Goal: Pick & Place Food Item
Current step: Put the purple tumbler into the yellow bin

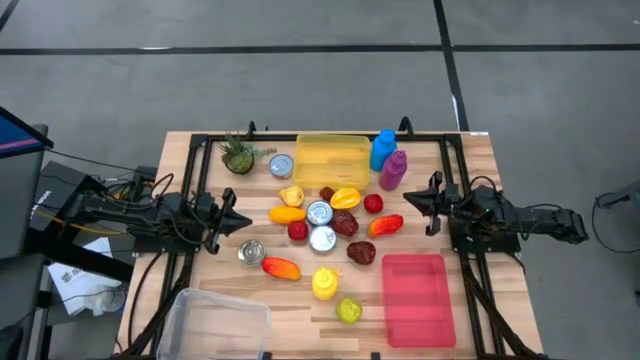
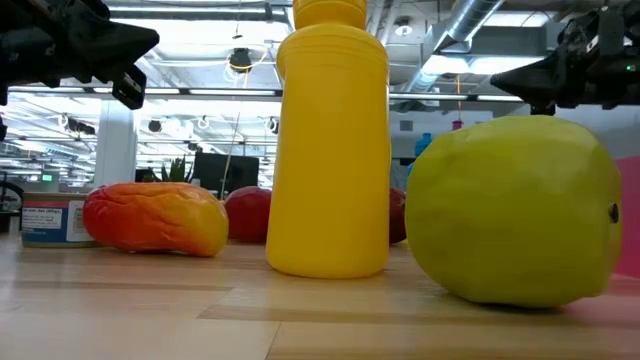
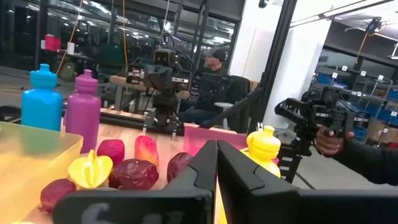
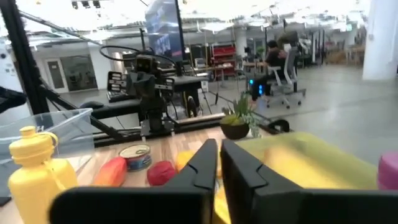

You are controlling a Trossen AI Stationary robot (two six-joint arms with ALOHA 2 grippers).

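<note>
Dark fingers of the left gripper (image 1: 238, 222) and right gripper (image 1: 420, 200) are pressed together on nothing, both at the table edges. Between them the plastic food pieces, like the orange-red mango (image 1: 281, 267), lie unpicked; the flat pink tray (image 1: 418, 300) holds nothing, so the task seems not begun.

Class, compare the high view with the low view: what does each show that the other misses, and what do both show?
Only the high view: the yellow bin and the clear bin.

Only the low view: the ceiling pipes of the room behind.

Both: the yellow bottle, the green apple, the orange-red mango, the pink bin, the blue bottle, the purple bottle, the plant, and both claws, the left and right, shut and empty.
</note>
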